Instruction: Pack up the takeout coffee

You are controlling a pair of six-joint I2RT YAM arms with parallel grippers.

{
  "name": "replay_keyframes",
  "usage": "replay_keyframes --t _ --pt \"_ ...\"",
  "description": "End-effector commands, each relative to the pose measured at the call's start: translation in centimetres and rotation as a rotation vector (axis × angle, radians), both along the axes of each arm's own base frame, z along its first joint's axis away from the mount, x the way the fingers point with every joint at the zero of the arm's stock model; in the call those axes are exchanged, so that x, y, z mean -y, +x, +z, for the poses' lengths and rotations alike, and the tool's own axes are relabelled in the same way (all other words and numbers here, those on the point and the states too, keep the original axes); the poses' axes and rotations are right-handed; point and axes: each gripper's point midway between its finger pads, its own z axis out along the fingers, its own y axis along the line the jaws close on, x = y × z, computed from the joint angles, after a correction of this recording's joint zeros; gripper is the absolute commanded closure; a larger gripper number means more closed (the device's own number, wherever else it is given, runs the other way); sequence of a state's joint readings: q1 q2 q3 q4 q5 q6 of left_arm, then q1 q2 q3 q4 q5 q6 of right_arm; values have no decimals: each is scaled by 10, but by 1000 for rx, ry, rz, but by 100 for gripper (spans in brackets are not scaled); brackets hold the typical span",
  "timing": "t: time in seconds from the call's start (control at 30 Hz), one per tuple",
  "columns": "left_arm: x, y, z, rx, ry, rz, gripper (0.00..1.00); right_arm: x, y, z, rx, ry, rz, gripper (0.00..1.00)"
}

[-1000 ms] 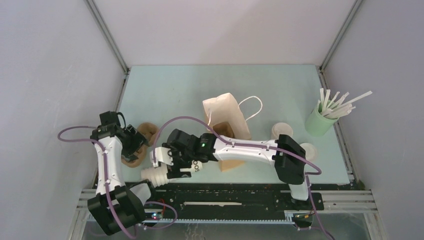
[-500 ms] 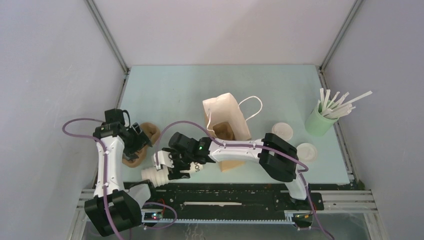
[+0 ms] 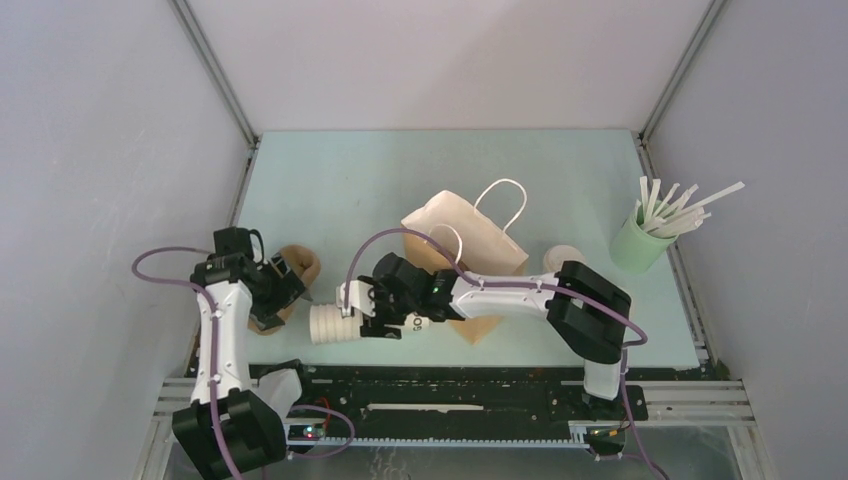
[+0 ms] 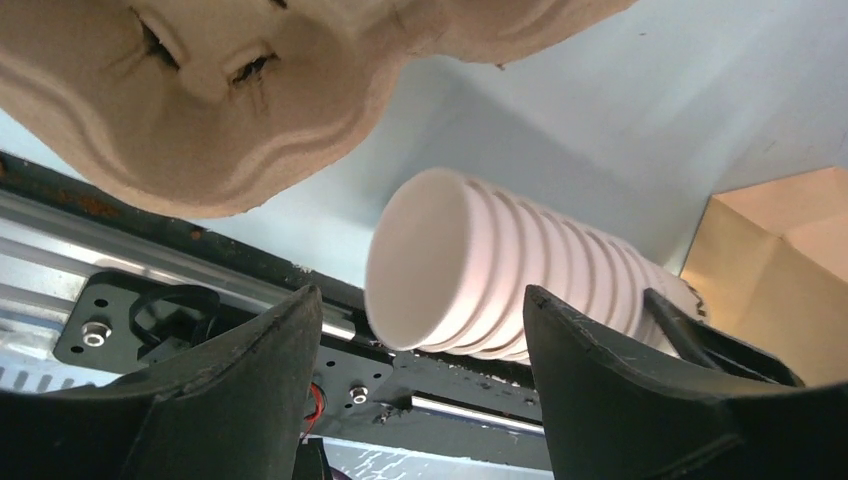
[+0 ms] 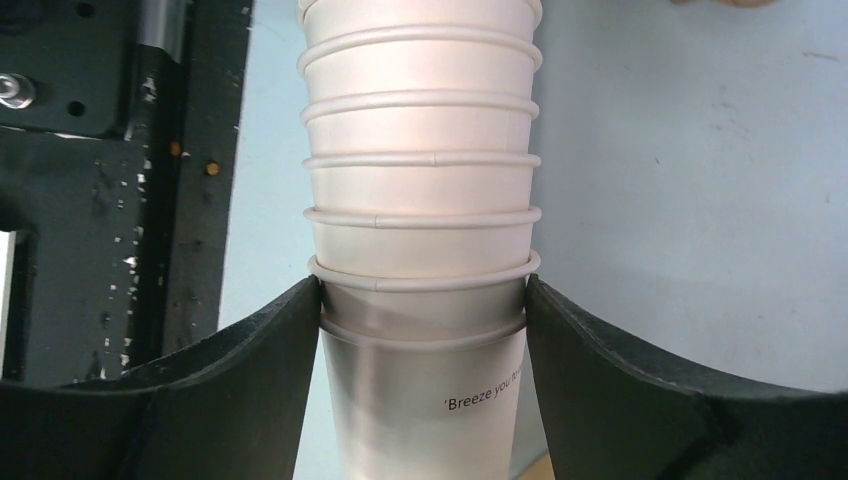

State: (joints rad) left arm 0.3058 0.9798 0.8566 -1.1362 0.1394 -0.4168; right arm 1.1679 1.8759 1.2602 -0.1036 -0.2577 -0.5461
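The takeout coffee [image 3: 562,256], a small cream cup with a white lid, stands right of the paper bag [image 3: 470,235], partly hidden behind my right arm. My right gripper [image 3: 362,312] is shut on a tall stack of nested cream cups [image 3: 328,324] and holds it sideways near the table's front edge. In the right wrist view the fingers clamp the stack [image 5: 420,180] at the right gripper [image 5: 423,300]. My left gripper [image 3: 292,292] is open and empty, just left of the stack's free end. In the left wrist view that end [image 4: 480,270] shows beyond the open left gripper [image 4: 420,300].
A brown pulp cup carrier [image 3: 297,266] lies under my left wrist and fills the top of the left wrist view [image 4: 200,100]. A green cup of white straws [image 3: 636,246] stands at the right edge. The black rail [image 3: 450,385] runs along the front.
My right gripper has carried the cup stack down and to the right, off the front rail. The bag has shifted and its handles stand differently. My left gripper has edged right.
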Motion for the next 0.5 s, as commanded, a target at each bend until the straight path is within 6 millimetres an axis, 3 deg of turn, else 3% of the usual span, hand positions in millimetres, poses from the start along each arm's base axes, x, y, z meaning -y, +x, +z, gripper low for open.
replay_keyframes --t 0.0,0.3,0.47 --pt "0 -15 -10 -66 6 78 21 21 24 -2 30 -38 -102 23" --pt "53 21 -23 122 -315 -29 23 19 28 2 13 -13 -105 23" --pt "58 33 -20 157 -359 -61 39 18 25 4 10 -9 -86 23"
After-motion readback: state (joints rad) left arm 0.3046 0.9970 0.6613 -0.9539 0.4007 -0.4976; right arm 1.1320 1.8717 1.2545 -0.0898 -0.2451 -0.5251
